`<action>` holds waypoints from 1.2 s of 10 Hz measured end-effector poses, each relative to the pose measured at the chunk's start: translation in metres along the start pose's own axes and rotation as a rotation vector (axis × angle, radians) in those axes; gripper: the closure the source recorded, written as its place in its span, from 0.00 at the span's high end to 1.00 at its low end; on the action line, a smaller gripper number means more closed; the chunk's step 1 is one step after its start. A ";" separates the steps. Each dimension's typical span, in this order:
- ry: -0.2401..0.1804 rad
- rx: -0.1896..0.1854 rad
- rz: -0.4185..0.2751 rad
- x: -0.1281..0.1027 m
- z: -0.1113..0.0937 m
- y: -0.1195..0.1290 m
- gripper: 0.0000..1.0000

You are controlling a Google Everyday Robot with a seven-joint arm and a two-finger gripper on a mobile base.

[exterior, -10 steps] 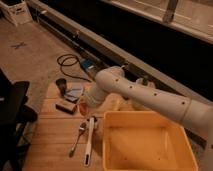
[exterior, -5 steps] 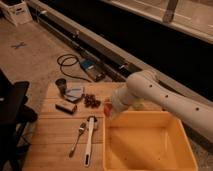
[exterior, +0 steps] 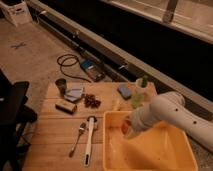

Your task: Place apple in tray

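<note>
The apple (exterior: 123, 128), a small orange-red lump, sits at the tip of my gripper (exterior: 126, 129), which is opening to release it. The white arm (exterior: 165, 112) reaches in from the right. The apple is just above the left part of the yellow tray (exterior: 160, 156), inside its rim. The tray stands at the front right of the wooden table (exterior: 55, 125). The fingers are mostly hidden behind the wrist.
On the table are dark berries (exterior: 91, 101), a tan-and-dark block (exterior: 66, 106), a dark cup (exterior: 61, 85), blue pads (exterior: 75, 92) (exterior: 124, 91), a green bottle (exterior: 141, 91), a fork (exterior: 77, 138) and a white utensil (exterior: 89, 141). A black chair (exterior: 12, 117) stands left. A cable (exterior: 69, 62) lies on the floor.
The arm has swung from the table's middle near the berries to the right and forward, and the gripper is now over the tray's left side.
</note>
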 end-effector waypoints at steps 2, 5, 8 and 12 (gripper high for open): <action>-0.012 -0.008 0.100 0.023 0.017 0.022 0.43; -0.023 -0.007 0.149 0.035 0.025 0.024 0.71; -0.047 0.006 0.171 0.043 0.032 0.019 0.80; -0.047 0.007 0.169 0.043 0.032 0.019 0.80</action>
